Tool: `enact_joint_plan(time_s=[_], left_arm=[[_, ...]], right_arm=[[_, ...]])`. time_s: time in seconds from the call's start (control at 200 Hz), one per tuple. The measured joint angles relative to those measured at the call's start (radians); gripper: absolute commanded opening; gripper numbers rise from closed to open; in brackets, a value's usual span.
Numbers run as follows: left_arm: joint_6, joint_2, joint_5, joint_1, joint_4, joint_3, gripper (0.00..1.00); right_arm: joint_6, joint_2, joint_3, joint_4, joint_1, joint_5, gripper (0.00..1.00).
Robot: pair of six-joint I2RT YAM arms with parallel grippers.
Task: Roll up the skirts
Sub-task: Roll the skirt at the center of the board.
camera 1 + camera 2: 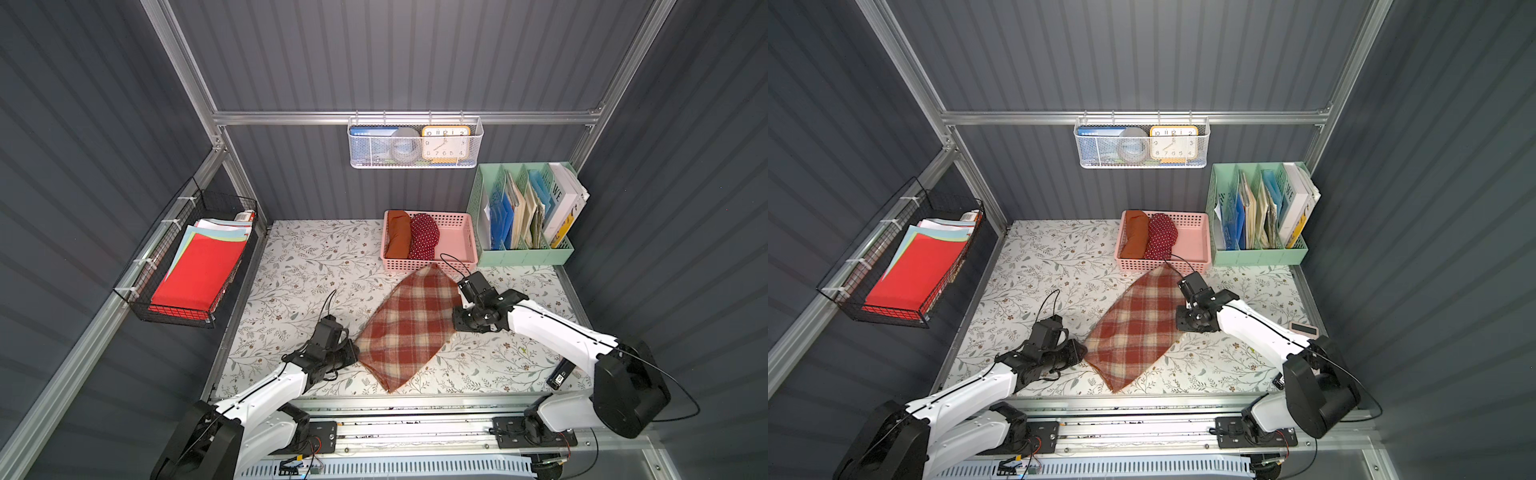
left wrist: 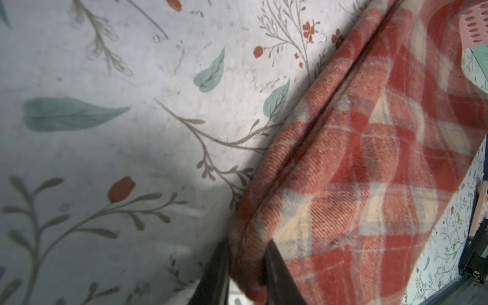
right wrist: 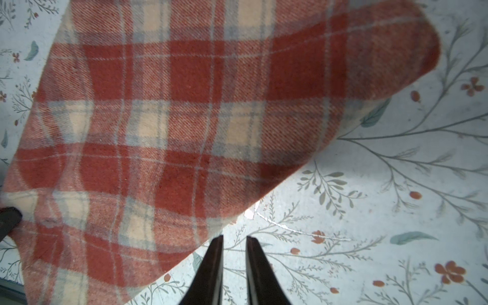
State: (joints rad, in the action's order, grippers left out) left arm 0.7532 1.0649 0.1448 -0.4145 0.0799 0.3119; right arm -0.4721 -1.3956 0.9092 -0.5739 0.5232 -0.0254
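A black wire basket (image 1: 178, 316) on the left wall holds flat red paper (image 1: 199, 270). The left gripper (image 1: 354, 348) pinches the fuzzy edge of the plaid skirt (image 1: 409, 324) tight. That woolly skirt lies spread out and slanted in the middle of the flowery table (image 1: 311, 266). Behind it, a pink plastic basket (image 1: 471, 239) holds the orange skirt (image 1: 397, 235) and the dotted skirt (image 1: 424, 237), both rolled like logs. The right gripper (image 3: 235, 240) is just beside the plaid skirt, its fingers (image 3: 215, 264) a little apart, holding nothing.
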Motion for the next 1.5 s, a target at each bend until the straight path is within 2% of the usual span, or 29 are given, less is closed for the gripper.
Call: enact_joint_plan(time_s=[0.05,0.145,0.225,0.39,0.54,0.73,0.81,0.871,0.936,1.066,1.281,1.501], left_arm=[[-0.005,-0.003,0.002,0.000,-0.001,0.001,0.00],[0.000,-0.027,0.006,0.000,0.016,0.008,0.00],[0.004,-0.060,0.008,-0.007,0.049,0.029,0.00],[0.033,-0.115,0.009,-0.038,0.122,0.109,0.00],[0.066,-0.114,0.014,-0.079,0.159,0.178,0.00],[0.103,-0.079,0.043,-0.091,0.171,0.212,0.00],[0.120,-0.065,0.060,-0.091,0.171,0.212,0.00],[0.133,-0.056,0.074,-0.091,0.169,0.212,0.00],[0.143,-0.048,0.088,-0.091,0.166,0.212,0.00],[0.160,-0.045,0.100,-0.091,0.163,0.212,0.00],[0.180,-0.072,0.107,-0.091,0.175,0.212,0.00],[0.195,-0.084,0.105,-0.089,0.175,0.212,0.00]], right_arm=[[-0.002,0.018,-0.011,0.000,0.010,0.002,0.22],[-0.003,0.047,-0.041,0.000,0.053,0.013,0.23],[-0.004,0.069,-0.066,-0.002,0.124,0.049,0.28],[0.001,0.098,-0.074,0.003,0.409,0.205,0.58],[-0.003,0.078,-0.062,0.048,0.687,0.352,0.71],[0.027,-0.059,0.068,0.047,0.894,0.504,0.80],[0.034,-0.130,0.143,-0.001,0.954,0.563,0.87],[0.042,-0.159,0.165,-0.010,0.980,0.587,0.88],[0.044,-0.173,0.165,-0.004,0.993,0.592,0.95],[0.043,-0.236,0.199,0.005,0.996,0.600,0.98],[0.016,-0.436,0.332,0.039,0.994,0.652,0.99],[-0.066,-0.539,0.394,-0.027,0.969,0.742,0.99]])
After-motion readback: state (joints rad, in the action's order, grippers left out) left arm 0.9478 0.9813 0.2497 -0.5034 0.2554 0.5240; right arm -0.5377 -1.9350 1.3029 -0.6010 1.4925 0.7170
